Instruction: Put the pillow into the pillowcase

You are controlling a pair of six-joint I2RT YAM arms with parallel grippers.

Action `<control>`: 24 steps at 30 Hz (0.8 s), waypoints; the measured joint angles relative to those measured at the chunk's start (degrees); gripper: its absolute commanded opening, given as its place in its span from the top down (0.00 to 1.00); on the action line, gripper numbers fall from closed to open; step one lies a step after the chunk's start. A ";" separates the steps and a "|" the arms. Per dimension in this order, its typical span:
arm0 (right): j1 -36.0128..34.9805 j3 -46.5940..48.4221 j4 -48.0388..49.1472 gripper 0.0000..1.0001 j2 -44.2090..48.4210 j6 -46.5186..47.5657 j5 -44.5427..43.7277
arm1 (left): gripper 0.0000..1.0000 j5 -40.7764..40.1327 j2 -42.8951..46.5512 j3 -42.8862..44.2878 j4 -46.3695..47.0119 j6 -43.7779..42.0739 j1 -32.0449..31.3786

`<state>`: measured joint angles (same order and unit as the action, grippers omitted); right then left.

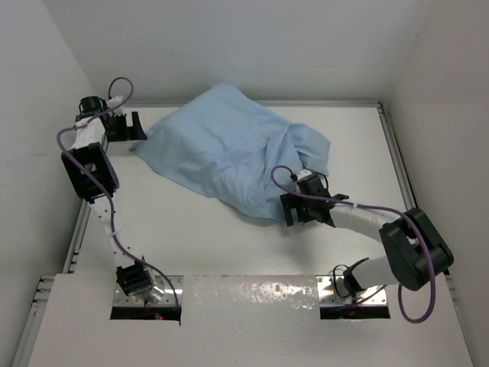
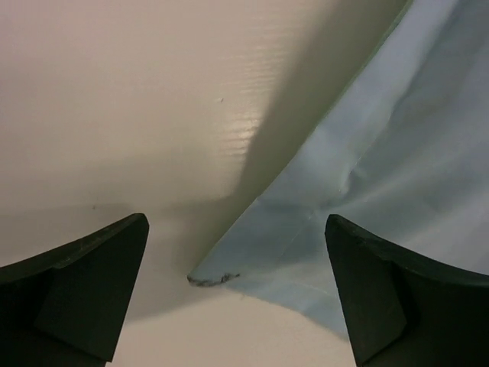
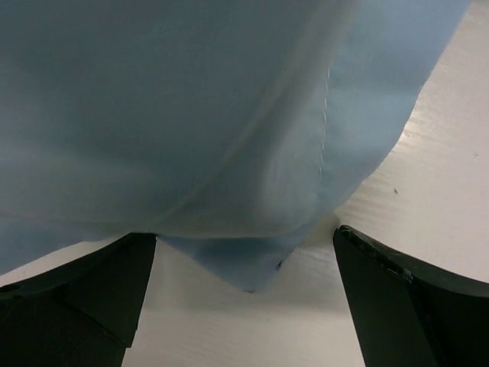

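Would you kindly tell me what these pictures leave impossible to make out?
Pillow: unseen in every view; the bulging light blue fabric pillowcase may cover it.
Pillowcase opening: top view, lost in folds beside the right gripper.
Both wrist views: most of the cloth cut off by the frame edges.

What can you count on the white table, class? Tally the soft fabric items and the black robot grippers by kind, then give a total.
Light blue fabric pillowcase: 1
Black two-finger grippers: 2 (left gripper, right gripper, both open)
Total: 3
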<state>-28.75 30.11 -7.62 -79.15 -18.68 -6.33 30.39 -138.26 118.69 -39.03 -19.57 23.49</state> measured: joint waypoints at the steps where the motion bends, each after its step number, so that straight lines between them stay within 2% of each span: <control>1: 0.00 -0.07 1.42 0.05 -1.01 -0.31 -0.02 | 0.01 0.59 -0.48 0.61 0.83 -0.04 -0.24; 2: 0.00 -0.28 2.86 0.09 -1.79 -0.74 -0.02 | 0.06 1.14 -0.76 0.68 1.40 -0.09 -0.33; 3: 0.00 -0.46 4.07 0.25 -2.14 -1.01 -0.52 | 0.13 1.73 -1.14 0.68 1.33 -0.26 -0.33; 4: -0.02 -0.81 5.57 0.36 -2.25 -1.40 -0.57 | 0.21 2.45 -1.57 0.46 1.29 -0.74 -0.33; 5: -0.02 -1.11 6.84 0.48 -2.36 -2.01 -0.68 | 0.48 3.17 -1.95 0.09 1.01 -1.07 -0.35; 6: -0.09 -1.49 8.07 0.75 -2.40 -2.62 -0.72 | 0.68 5.01 -2.23 -0.44 0.79 -2.10 -0.48; 7: -0.11 -1.79 8.96 0.92 -2.45 -3.21 -0.70 | 0.91 5.42 -2.23 -0.76 0.31 -2.19 -0.48; 8: -0.13 -1.97 9.40 1.00 -2.45 -4.13 -0.87 | 1.00 6.93 -2.16 -1.81 0.17 -2.93 -0.37; 13: -0.26 -2.12 9.90 1.00 -0.04 -5.99 -0.24 | 1.00 16.13 0.28 -8.66 -2.29 -3.06 0.28; 17: 0.87 3.56 2.08 1.00 12.09 -6.49 -0.81 | 1.00 21.55 5.40 -8.46 -3.21 1.86 2.21; 19: 3.37 13.09 -2.69 1.00 17.88 -6.14 -0.50 | 1.00 24.22 11.13 -7.45 -0.66 7.23 4.83; 21: 6.91 26.62 -6.45 1.00 20.61 -4.66 -1.18 | 1.00 27.71 19.26 -6.71 6.27 16.50 8.70; 24: 10.08 46.73 -10.51 1.00 22.36 -0.37 -4.68 | 1.00 30.93 31.85 -4.87 23.63 30.62 16.70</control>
<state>-18.68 76.84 -18.13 -56.80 -19.05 -11.00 61.32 -106.41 113.82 -15.40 11.05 40.18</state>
